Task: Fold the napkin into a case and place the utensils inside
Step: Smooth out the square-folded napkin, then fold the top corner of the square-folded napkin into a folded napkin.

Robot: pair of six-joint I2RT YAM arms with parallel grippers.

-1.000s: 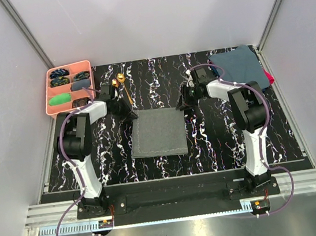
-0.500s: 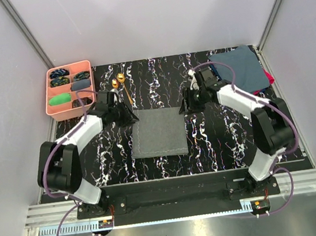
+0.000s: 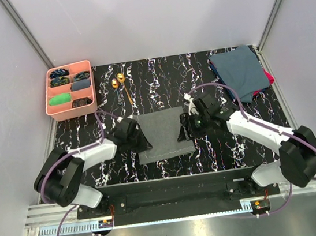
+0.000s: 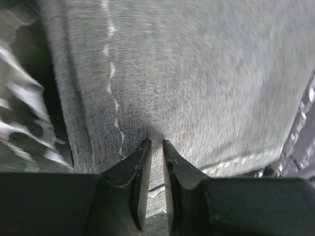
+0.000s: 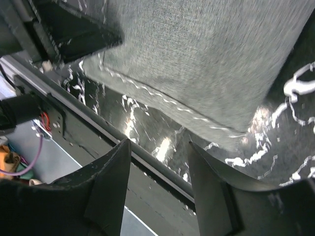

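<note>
**A:** Arm pose?
**B:** left arm (image 3: 90, 155) and right arm (image 3: 258, 130) both low, elbows out, forearms reaching in at the napkin (image 3: 164, 130) from either side.
**A:** Tools?
**B:** left gripper (image 4: 155, 142) tips almost together, nipping a pucker of napkin beside its stitched hem. right gripper (image 5: 158, 145) spread, nothing between, over the near right corner.
**A:** Around?
**B:** Napkin flat, mid table (image 3: 159, 83), towards the front. blue-teal cloth (image 3: 238, 71) far right, pink tray (image 3: 71, 112) far left, utensils (image 3: 119, 81) near the tray, well apart from the napkin. Left wrist hides the napkin's left edge from above.
</note>
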